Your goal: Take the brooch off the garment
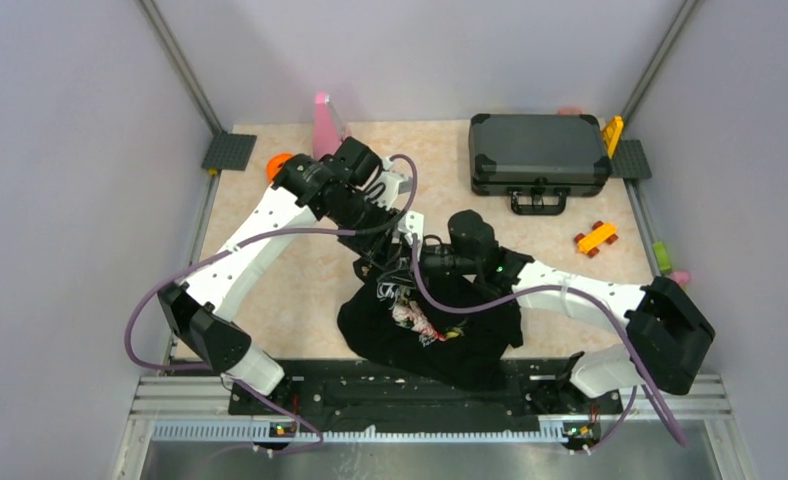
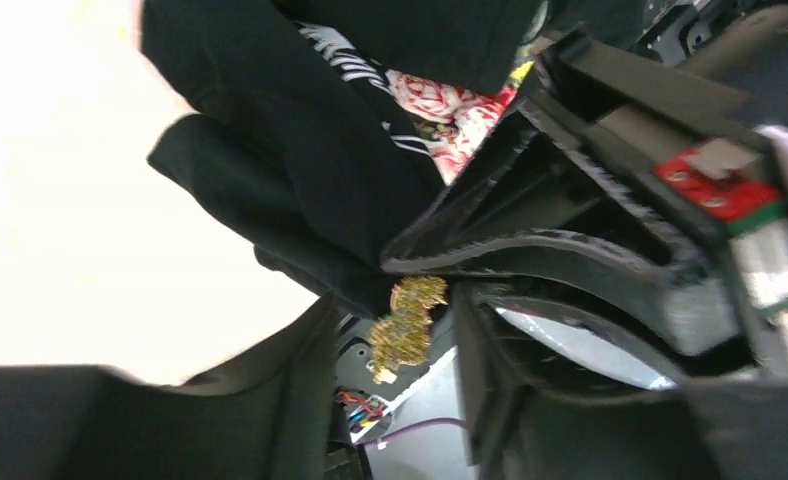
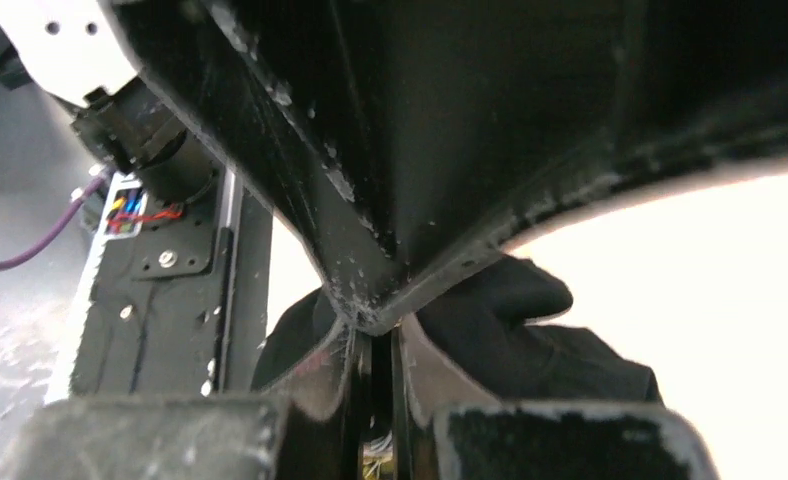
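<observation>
Dangling brooch (image 2: 407, 325): pinched by right gripper (image 3: 374, 342), clamped tight
Left gripper (image 2: 392, 318): parted a bit, nothing held
Garment (image 1: 480, 348): bunched at table's (image 1: 305, 292) near edge

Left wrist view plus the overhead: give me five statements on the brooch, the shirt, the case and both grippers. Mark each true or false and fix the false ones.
1. The brooch is gold-coloured. True.
2. The right gripper stands wide open. False: it is shut, apparently pinching the brooch.
3. The left gripper is open, with a finger on either side of the brooch. True.
4. The hard case lies on top of the garment. False: it sits apart from the garment, farther back on the right.
5. The garment is plain black. False: it carries white lettering and a pink-and-white floral print.
</observation>
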Motion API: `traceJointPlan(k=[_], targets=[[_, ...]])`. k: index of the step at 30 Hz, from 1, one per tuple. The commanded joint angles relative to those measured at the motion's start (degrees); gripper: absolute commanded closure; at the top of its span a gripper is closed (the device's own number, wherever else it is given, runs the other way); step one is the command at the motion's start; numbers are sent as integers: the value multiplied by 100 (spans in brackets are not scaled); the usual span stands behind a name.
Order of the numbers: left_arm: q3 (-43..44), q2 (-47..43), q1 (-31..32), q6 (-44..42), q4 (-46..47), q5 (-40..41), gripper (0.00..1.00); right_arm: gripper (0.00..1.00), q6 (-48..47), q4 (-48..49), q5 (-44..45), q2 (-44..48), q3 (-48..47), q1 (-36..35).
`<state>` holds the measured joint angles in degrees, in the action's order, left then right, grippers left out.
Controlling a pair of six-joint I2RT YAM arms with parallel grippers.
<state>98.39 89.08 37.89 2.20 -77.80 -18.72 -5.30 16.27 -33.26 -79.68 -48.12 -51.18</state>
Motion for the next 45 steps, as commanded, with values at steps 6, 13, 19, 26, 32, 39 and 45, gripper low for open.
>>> traceJointPlan(k=[6,13,19,26,32,39,45], targets=[[-1044,-1688,-475,802,2787,-608,12,100,1325,936,-84,547,156,443],[-4111,-3728,-1063,2128,7359,-2195,21,100,2785,1793,712,1123,539,527],[-4766,-3516,-1066,2881,9264,-2643,22,100,4290,3001,852,1358,813,529],[-4747,-3240,-1072,3258,10004,-2852,39,100,4902,3734,1077,1369,946,521],[-4971,-3325,-1077,3332,10136,-2934,44,100,5133,4076,1491,1486,1168,519],[-5471,-3466,-1112,3761,10935,-2755,69,100,5127,4301,1610,1579,1292,514],[-5366,-3284,-1197,3878,10861,-2785,91,100,5111,4341,1516,1584,1301,519]])
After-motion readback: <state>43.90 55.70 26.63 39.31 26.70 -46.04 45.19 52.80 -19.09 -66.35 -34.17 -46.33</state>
